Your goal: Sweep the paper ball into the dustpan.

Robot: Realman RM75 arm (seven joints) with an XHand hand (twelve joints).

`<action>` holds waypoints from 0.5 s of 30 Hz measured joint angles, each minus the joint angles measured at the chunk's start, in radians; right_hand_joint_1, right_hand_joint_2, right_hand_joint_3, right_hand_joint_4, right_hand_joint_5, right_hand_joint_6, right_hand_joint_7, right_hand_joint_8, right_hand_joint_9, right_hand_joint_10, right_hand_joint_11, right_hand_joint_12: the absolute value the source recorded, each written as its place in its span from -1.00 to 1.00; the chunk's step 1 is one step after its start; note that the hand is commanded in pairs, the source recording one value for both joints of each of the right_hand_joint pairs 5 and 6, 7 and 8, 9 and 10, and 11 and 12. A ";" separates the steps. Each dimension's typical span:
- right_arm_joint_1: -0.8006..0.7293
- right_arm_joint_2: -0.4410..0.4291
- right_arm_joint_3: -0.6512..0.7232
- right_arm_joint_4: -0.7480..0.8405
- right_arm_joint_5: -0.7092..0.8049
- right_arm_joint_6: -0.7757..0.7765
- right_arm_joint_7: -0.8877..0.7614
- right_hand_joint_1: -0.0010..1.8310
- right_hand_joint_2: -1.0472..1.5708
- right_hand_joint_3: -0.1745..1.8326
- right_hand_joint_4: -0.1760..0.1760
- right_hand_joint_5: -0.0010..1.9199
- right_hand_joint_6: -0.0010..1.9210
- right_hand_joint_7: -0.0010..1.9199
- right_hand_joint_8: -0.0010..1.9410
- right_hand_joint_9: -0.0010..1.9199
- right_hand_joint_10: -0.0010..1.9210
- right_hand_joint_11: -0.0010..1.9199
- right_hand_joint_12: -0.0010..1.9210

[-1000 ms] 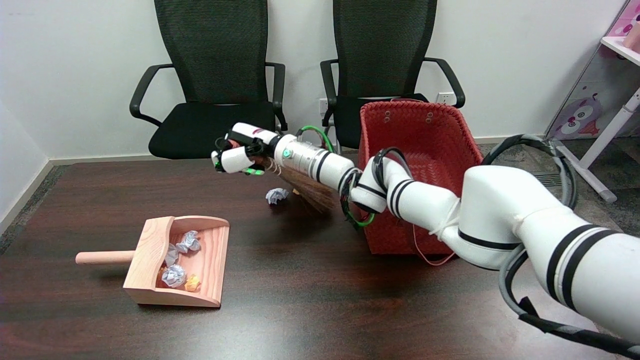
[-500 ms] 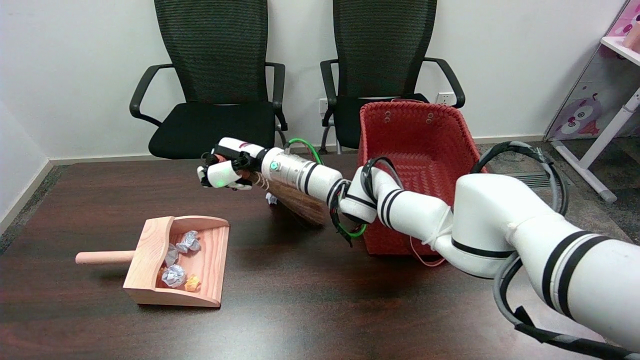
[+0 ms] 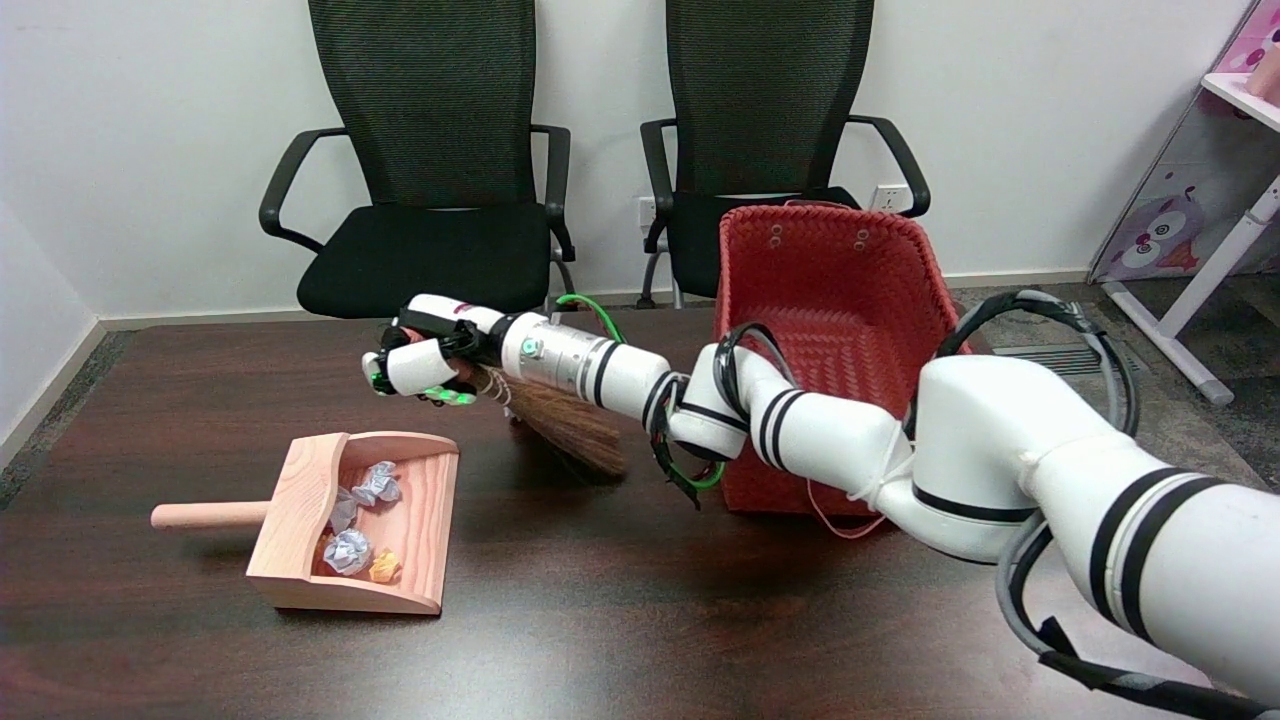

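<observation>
My right hand [image 3: 425,358] grips the handle of a small straw broom [image 3: 565,430]. The bristles slant down to the right beneath my forearm and reach the dark table. A wooden dustpan [image 3: 360,520] lies at the lower left, mouth toward the right, handle pointing left. Inside it are several crumpled paper balls [image 3: 350,550], white-blue and orange. The loose paper ball seen earlier by the bristles is hidden now behind the broom and my arm. My hand hovers just above and behind the dustpan's far right corner.
A red woven basket [image 3: 830,290] stands on the table right behind my forearm. Two black office chairs [image 3: 430,200] sit beyond the far table edge. A white shelf frame [image 3: 1230,230] stands at the far right.
My right hand and the broom have moved left and slightly nearer, toward the dustpan. The loose paper ball, visible one second ago left of the bristles, is now covered.
</observation>
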 measured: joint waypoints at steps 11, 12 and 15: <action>-0.015 0.118 0.002 -0.257 -0.006 0.069 0.044 -0.03 0.66 0.64 0.02 1.00 1.00 1.00 0.98 1.00 1.00 1.00 1.00; -0.017 0.132 0.003 -0.282 -0.006 0.078 0.046 -0.03 0.66 0.63 0.02 1.00 1.00 1.00 0.98 1.00 1.00 1.00 1.00; -0.022 0.184 0.007 -0.374 -0.006 0.113 0.053 -0.04 0.67 0.62 0.02 1.00 1.00 1.00 0.98 1.00 1.00 1.00 1.00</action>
